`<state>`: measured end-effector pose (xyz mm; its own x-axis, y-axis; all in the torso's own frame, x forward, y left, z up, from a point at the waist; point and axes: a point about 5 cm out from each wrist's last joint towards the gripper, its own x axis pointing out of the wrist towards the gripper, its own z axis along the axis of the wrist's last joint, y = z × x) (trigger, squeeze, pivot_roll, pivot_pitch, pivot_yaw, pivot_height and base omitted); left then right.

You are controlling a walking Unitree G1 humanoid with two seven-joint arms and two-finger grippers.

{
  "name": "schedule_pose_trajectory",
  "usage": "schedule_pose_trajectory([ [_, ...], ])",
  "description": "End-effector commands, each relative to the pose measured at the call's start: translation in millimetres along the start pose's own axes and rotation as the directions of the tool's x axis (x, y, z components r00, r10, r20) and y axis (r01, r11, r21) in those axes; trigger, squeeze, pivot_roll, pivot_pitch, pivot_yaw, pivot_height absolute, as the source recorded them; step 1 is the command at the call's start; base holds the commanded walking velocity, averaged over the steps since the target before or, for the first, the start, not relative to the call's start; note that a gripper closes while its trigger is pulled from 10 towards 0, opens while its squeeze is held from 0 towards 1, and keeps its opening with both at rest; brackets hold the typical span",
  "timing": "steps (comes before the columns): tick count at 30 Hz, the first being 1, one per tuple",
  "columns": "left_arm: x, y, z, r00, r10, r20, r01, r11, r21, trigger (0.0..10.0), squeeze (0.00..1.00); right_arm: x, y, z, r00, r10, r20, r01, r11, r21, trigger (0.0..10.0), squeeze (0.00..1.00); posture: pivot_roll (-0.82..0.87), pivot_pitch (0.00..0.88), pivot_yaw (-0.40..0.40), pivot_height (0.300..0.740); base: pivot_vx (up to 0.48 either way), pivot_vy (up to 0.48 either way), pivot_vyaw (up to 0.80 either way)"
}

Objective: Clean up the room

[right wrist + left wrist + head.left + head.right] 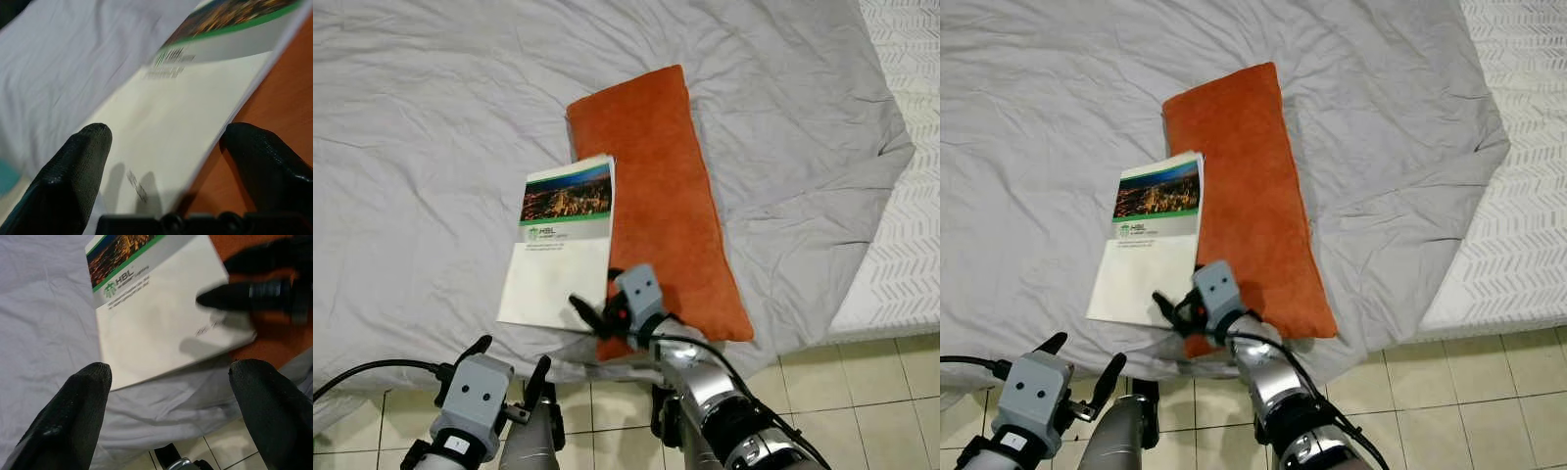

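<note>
A white booklet (558, 250) with a city photo and a green stripe lies flat on the bed, its right edge resting on a long orange pillow (671, 196). My right gripper (595, 296) is at the booklet's near right corner, open. In the right wrist view one finger (73, 171) is over the booklet (195, 98) and the other over the pillow (286, 93), straddling the edge. My left gripper (509, 357) hangs open just off the bed's near edge, pointing at the booklet (156, 318).
A wrinkled grey sheet (431, 117) covers the bed. To the right the bare white mattress (901, 255) with a chevron pattern is exposed. Beige tiled floor (842, 392) runs along the near side. A black cable (362, 372) trails from my left arm.
</note>
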<state>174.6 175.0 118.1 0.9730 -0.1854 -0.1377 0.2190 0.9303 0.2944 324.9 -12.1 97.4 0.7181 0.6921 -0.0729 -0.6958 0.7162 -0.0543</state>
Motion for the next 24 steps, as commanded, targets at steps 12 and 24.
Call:
schedule_pose_trajectory([
  [12, -3.4, -6.6, -16, 0.997, 0.004, -0.080, -0.004, 1.000, -0.001, 10.0, 0.00, 10.5, 43.9, -24, 0.984, 0.135, -0.117, -0.115, 0.980, 0.162, 10.0, 0.00, 0.22, 0.627, -0.059, 0.740, 0.000, 0.000, 0.00],
  [24, 20.4, 13.4, -47, 0.978, 0.136, -0.161, -0.150, 0.986, -0.076, 10.0, 0.00, -31.6, -3.4, -12, 0.975, -0.197, 0.104, 0.203, 0.978, -0.051, 10.0, 0.00, 0.12, 0.550, -0.121, 0.740, 0.000, 0.000, 0.00],
])
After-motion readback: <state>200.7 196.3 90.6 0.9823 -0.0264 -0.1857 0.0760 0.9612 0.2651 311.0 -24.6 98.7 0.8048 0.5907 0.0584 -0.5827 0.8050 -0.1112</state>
